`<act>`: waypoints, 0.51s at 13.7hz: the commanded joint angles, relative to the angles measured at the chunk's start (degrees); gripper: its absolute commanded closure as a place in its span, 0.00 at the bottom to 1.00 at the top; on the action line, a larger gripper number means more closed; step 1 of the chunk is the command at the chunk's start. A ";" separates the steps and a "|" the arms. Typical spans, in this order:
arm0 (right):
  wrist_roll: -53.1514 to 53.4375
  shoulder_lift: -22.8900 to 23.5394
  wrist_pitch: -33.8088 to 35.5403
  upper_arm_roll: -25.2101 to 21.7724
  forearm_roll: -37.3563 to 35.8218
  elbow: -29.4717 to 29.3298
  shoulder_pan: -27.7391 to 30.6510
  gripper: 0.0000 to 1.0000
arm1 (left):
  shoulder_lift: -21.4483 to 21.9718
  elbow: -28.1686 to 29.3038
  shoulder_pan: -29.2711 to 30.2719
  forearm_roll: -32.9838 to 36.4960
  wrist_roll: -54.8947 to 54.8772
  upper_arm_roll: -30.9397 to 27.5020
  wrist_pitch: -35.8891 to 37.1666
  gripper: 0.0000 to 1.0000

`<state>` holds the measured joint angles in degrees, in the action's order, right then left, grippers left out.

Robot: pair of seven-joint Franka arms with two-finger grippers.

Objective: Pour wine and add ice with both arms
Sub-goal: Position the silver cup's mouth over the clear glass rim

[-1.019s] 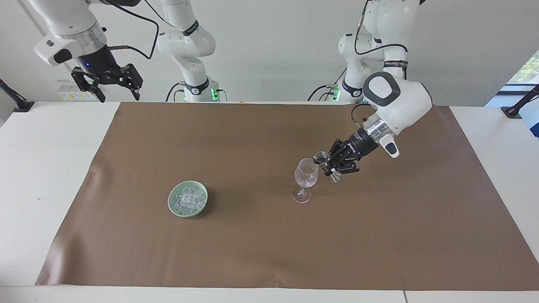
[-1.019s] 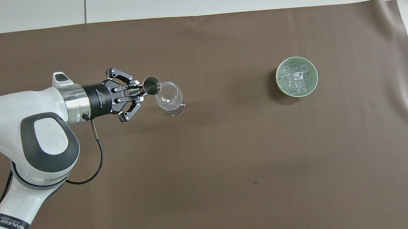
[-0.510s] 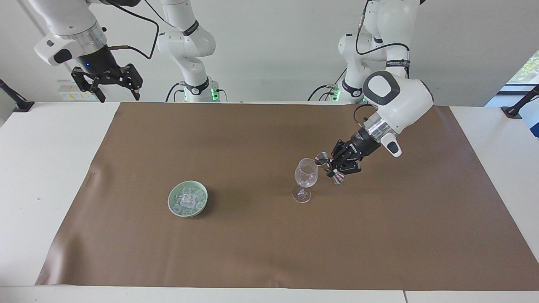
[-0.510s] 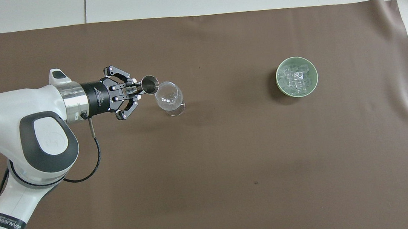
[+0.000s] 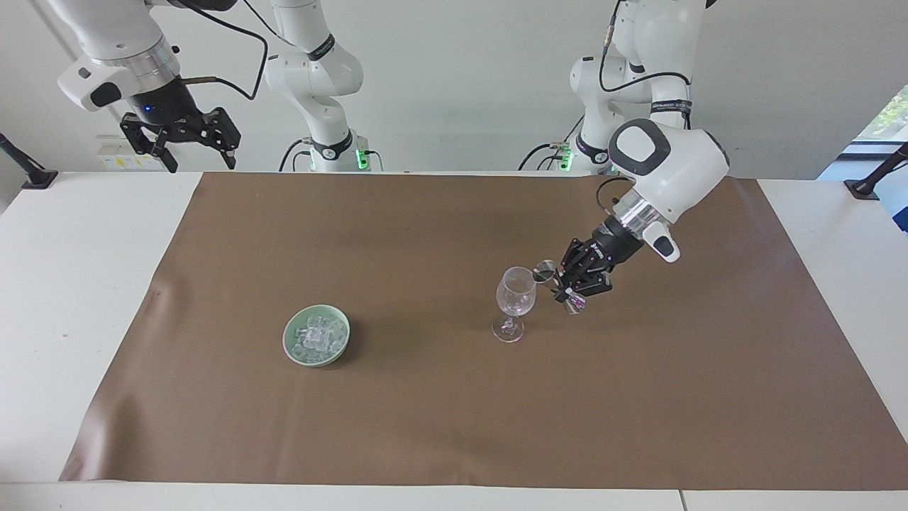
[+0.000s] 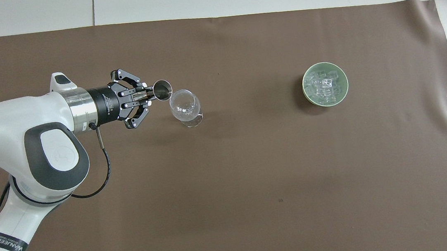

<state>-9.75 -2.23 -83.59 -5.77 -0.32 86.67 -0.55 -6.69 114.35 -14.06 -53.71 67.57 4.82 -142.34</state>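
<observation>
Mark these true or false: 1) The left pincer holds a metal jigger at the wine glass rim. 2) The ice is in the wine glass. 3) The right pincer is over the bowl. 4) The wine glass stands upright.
1) The left pincer holds a metal jigger at the wine glass rim: true.
2) False: the ice lies heaped in the green bowl.
3) False: the right pincer waits raised at the table's edge by its base.
4) True.

A robotics lab: two white arms bolted at the table's (image 5: 42,298) twelve o'clock edge, cables trailing, a brown sheet (image 5: 425,426) spread over white tabletop, bare white wall, clamp-mounted black stands (image 5: 25,170) at both ends.
</observation>
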 commanded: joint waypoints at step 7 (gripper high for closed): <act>-0.80 -0.58 0.10 -0.47 0.49 0.60 -0.42 0.00 | -0.08 -0.35 -2.55 5.18 1.60 -0.77 -4.26 1.00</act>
<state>-9.75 -2.23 -83.59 -5.77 -0.32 86.67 -0.55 -6.70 114.35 -15.50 -51.23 67.64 4.84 -145.49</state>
